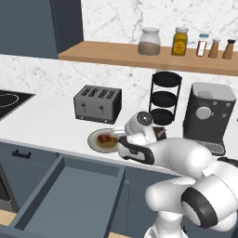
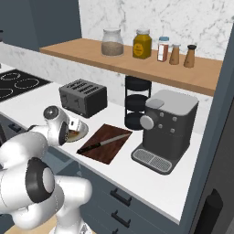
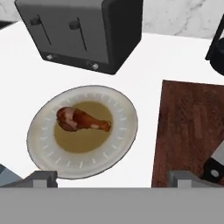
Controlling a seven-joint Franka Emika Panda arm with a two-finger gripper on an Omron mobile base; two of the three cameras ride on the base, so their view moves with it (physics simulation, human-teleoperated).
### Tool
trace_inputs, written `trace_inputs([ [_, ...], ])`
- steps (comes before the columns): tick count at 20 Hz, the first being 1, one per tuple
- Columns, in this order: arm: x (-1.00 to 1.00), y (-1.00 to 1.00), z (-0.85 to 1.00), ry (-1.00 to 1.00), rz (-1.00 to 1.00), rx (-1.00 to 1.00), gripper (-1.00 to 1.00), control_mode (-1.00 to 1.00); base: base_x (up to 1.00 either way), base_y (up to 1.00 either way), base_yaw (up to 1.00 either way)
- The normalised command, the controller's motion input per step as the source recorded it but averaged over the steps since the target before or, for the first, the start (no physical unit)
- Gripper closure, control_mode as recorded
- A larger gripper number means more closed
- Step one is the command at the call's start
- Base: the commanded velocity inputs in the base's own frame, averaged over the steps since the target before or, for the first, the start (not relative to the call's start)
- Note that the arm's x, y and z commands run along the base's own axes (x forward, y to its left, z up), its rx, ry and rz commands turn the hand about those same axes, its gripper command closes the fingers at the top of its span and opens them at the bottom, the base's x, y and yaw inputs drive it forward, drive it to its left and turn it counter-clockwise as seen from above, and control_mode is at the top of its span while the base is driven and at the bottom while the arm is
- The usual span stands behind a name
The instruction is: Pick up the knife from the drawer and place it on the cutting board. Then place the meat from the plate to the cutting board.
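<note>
Above the round cream-rimmed plate (image 3: 83,131), gripper (image 3: 113,179) spread wide, empty. Small reddish-brown meat (image 3: 81,120) sits at plate centre. Risk: off-centre pinch slides the rounded meat off the plate.

Kitchen: toaster (image 1: 97,103), hob (image 2: 18,85), coffee machine (image 2: 165,130)

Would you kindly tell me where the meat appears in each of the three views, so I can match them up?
Left base view: the meat lies on the plate, left of centre, beside the arm.
Right base view: I cannot make it out; the arm covers most of the plate.
Hand view: left of centre, in the plate's middle.
Shared landmark: the toaster behind the plate.
</note>
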Motion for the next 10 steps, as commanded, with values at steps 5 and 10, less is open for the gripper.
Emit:
trace_inputs([
  [5, 0.00, 0.53, 0.00, 0.05, 0.07, -0.27, -1.00, -1.00, 0.00, 0.00, 0.00],
  [10, 0.14, -0.01, 0.00, 0.03, 0.17, -0.06, -1.00, -1.00, 0.00, 0.00, 0.00],
])
